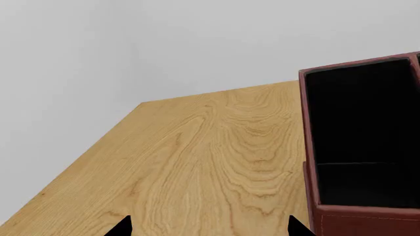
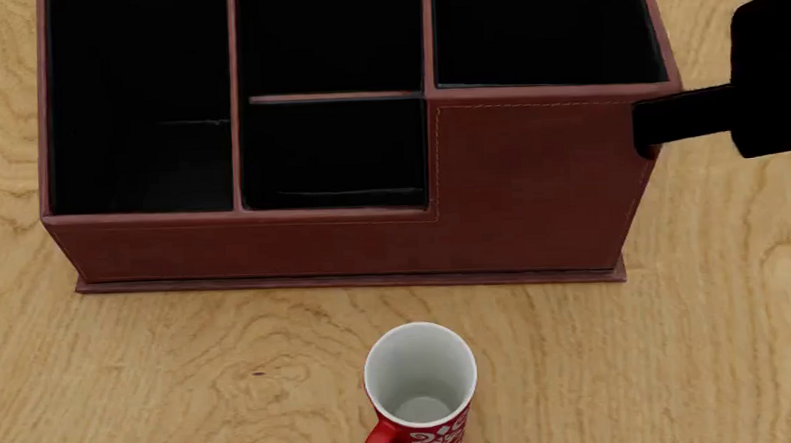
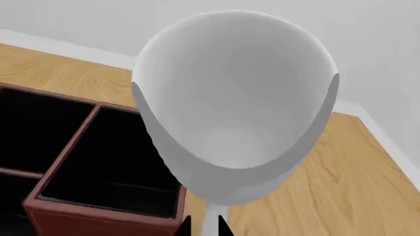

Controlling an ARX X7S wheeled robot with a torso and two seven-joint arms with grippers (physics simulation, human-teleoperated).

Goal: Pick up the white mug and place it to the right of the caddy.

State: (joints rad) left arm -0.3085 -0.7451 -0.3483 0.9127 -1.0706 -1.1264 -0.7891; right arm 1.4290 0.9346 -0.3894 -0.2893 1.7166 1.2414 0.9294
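The right gripper (image 3: 203, 227) held the white mug (image 3: 233, 105), jaws narrow on it, above the tabletop (image 3: 341, 187) beside the caddy (image 2: 365, 133). Left gripper (image 1: 208, 227) jaws stood wide.

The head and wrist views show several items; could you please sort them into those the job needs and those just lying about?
Needed for the job:
white mug, held in the right gripper
caddy

Just lying about:
red floral mug

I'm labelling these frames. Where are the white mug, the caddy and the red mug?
white mug (image 3: 229, 98), right wrist view, inner wall.
caddy (image 2: 528, 186), head view, front panel.
red mug (image 2: 439, 435), head view, patterned side.
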